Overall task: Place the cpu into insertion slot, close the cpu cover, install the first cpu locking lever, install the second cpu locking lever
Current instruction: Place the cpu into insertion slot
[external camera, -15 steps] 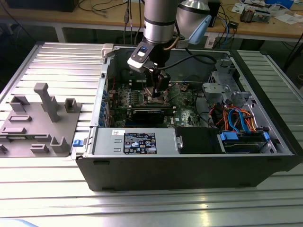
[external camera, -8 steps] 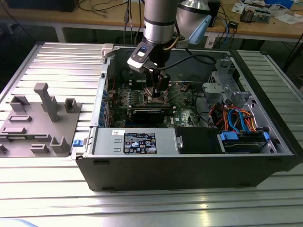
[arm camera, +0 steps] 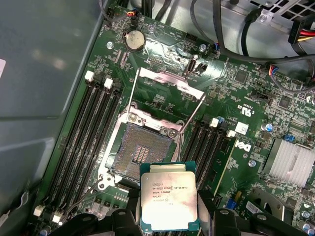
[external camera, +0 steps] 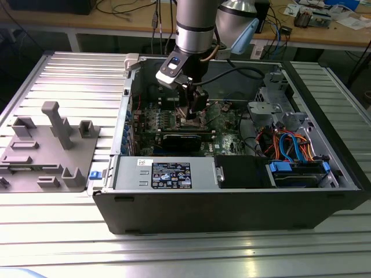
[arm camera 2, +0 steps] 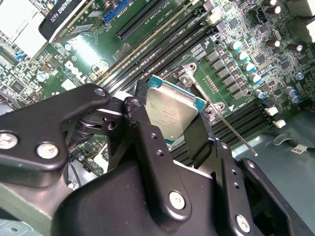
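The cpu (arm camera: pixel 169 201) lies flat, its dull metal top turned up toward the wrist cameras and its green edge showing around it; it looks slightly longer than wide, and in the first wrist view that longer axis runs from the gripper (arm camera: pixel 169 216) toward the insertion slot (arm camera: pixel 142 150); the chip hangs above the motherboard (arm camera: pixel 231 162) at one corner of the slot, not seated in it; the slot's dark contact field lies exposed inside its shiny rim; the cpu cover (arm camera: pixel 170 81) is swung up at the side of the slot away from the chip; two thin wire locking levers (arm camera: pixel 132 93) stand raised, one at each side of the slot; long black memory slots (arm camera: pixel 78 142) flank the slot on both sides, and a coin cell (arm camera: pixel 134 40) and a finned heatsink (arm camera: pixel 290 162) sit elsewhere on the board; in the exterior view the open computer case (external camera: pixel 232 214) lies on a ribbed metal table (external camera: pixel 58 243) and holds the board, a black graphics card (external camera: pixel 182 141), a grey power supply (external camera: pixel 168 174) and orange and blue cables (external camera: pixel 290 145); a grey fixture (external camera: pixel 52 145) sits on the table outside the case, toward the exterior view's left; the arm reaches down into the case over the board; the gripper's black fingers (arm camera 2: pixel 147 142) are drawn in part-way and clamp two opposite edges of the cpu, which is pinched between them in both wrist views.
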Available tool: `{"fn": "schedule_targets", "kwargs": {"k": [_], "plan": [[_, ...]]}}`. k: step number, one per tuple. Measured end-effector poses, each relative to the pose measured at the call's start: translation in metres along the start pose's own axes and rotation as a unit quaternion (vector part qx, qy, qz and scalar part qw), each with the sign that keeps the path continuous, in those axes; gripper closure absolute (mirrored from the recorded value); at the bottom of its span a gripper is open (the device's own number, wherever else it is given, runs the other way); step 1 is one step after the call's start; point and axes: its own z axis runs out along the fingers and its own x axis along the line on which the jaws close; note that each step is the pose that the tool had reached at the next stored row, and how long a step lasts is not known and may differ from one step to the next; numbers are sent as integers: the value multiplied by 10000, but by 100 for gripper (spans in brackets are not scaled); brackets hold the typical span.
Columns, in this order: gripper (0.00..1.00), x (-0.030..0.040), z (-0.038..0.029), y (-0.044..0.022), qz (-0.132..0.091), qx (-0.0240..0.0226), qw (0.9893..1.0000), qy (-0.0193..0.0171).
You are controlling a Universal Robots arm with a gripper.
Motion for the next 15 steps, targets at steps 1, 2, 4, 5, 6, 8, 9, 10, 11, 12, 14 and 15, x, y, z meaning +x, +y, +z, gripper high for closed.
{"fn": "schedule_targets", "kwargs": {"k": [1, 2, 4, 5, 6, 8, 9, 10, 11, 12, 14, 15], "plan": [[45, 0, 0, 0, 3, 0, 10000, 0], [45, 0, 1, 0, 6, 0, 10000, 0], [45, 0, 2, 0, 11, 0, 10000, 1], [45, 0, 2, 0, 16, 1, 10000, 1], [45, 0, 2, 0, 19, 1, 10000, 0], [45, 0, 3, 0, 23, 1, 10000, 1], [45, 0, 3, 0, 26, 1, 10000, 1], [45, 0, 3, 0, 28, 1, 10000, 0], [45, 0, 4, 0, 31, 2, 10000, 1], [45, 0, 4, 0, 34, 2, 10000, 1], [45, 0, 5, 0, 39, 2, 10000, 1], [45, 0, 5, 0, 41, 2, 10000, 1]]}}
